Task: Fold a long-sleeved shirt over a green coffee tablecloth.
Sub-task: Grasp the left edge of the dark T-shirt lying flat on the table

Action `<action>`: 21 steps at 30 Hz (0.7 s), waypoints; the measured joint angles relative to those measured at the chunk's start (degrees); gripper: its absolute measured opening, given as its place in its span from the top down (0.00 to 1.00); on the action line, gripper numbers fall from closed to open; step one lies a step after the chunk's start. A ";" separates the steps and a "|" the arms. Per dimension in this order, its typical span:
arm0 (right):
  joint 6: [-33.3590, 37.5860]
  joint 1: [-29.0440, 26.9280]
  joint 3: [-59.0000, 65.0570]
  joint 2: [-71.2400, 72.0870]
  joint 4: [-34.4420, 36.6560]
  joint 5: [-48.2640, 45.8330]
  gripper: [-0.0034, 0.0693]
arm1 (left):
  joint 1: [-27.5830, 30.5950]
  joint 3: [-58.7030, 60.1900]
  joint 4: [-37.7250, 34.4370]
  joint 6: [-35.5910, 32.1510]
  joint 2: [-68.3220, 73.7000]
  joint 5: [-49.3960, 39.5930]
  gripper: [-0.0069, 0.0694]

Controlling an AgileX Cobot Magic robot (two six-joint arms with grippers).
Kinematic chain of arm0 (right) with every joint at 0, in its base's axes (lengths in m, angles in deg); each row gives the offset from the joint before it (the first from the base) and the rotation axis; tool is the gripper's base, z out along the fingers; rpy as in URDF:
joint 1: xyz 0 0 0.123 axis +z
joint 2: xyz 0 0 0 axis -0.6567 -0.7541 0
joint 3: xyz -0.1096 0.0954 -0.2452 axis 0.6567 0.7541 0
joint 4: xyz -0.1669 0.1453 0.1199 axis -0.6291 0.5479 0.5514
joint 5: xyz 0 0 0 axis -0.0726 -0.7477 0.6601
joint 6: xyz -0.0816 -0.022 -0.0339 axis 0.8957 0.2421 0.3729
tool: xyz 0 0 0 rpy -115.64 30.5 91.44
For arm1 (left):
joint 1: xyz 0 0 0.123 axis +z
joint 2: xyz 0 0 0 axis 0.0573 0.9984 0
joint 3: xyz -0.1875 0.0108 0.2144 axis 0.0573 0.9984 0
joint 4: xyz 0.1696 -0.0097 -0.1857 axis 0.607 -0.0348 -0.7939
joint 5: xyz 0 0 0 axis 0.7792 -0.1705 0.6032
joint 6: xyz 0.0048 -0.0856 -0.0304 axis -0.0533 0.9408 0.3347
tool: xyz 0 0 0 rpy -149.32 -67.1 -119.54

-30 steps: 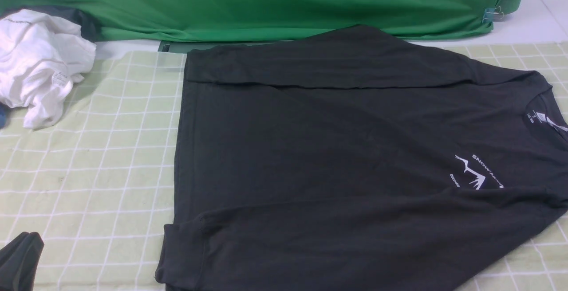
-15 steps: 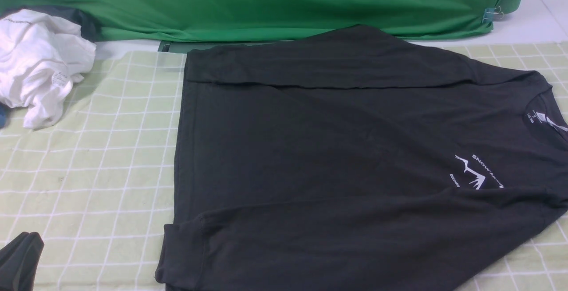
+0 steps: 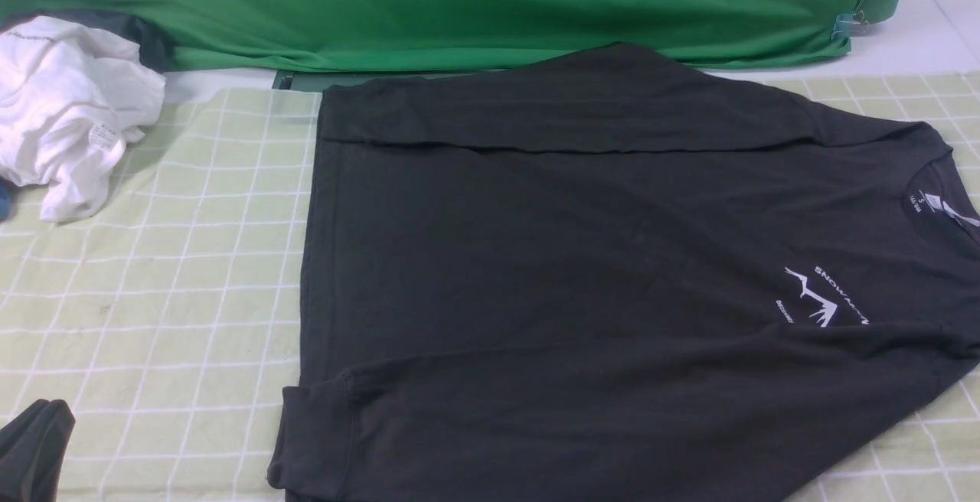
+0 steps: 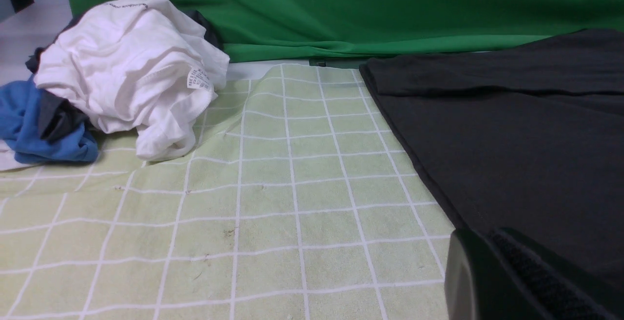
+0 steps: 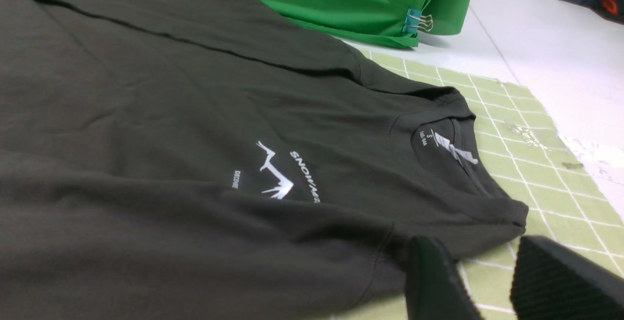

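The black long-sleeved shirt (image 3: 582,257) lies flat on the green coffee tablecloth (image 3: 176,272), collar to the right and hem to the left. Both sleeves are folded across the body, and the white mountain logo (image 3: 823,299) faces up. My left gripper (image 3: 38,422) sits shut and empty at the near left, over the tablecloth and apart from the shirt's hem (image 4: 492,236). The right gripper (image 5: 475,256) shows only in its wrist view. It stands open just off the shirt's (image 5: 195,139) near shoulder, with bare tablecloth (image 5: 531,183) between its fingers.
A crumpled white garment (image 3: 69,112) lies on blue cloth (image 4: 34,125) at the far left. A bright green fabric (image 3: 459,4) runs along the back, pinned by a binder clip (image 3: 850,24). The white table (image 5: 551,56) shows past the tablecloth's right edge.
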 joint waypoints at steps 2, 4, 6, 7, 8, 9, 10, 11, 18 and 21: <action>0.00 0.00 0.00 0.00 0.00 0.00 0.62 | 0.00 0.00 -5.37 3.18 -0.02 0.93 0.89; 0.00 0.00 0.00 0.00 0.00 0.00 0.62 | 0.00 0.00 -15.01 8.34 -0.02 2.15 0.89; 0.00 0.00 0.00 0.00 0.00 0.05 0.62 | 0.00 0.00 -24.14 12.75 -0.02 3.18 0.89; 0.00 0.00 0.00 0.00 0.00 0.05 0.62 | 0.00 0.00 -27.70 14.60 -0.02 3.63 0.89; 0.00 0.00 0.00 0.00 0.00 0.05 0.62 | 0.00 0.00 -31.30 15.96 -0.02 4.20 0.89; 0.00 0.00 0.00 0.00 0.00 0.05 0.62 | 0.00 0.00 -33.88 16.97 -0.02 4.91 0.89; 0.00 0.00 0.00 0.00 0.00 0.05 0.62 | 0.00 0.00 -35.23 17.46 -0.02 5.69 0.89; 0.00 0.00 0.00 0.00 0.00 0.05 0.62 | 0.00 0.00 -36.27 17.99 -0.02 6.48 0.89; 2.40 0.00 0.00 0.00 -0.45 0.95 0.62 | 0.00 0.00 -36.71 18.39 -0.02 11.23 0.89; 1.80 0.00 0.05 0.00 1.41 5.84 0.62 | 0.00 0.00 -35.86 18.46 -0.02 13.25 0.89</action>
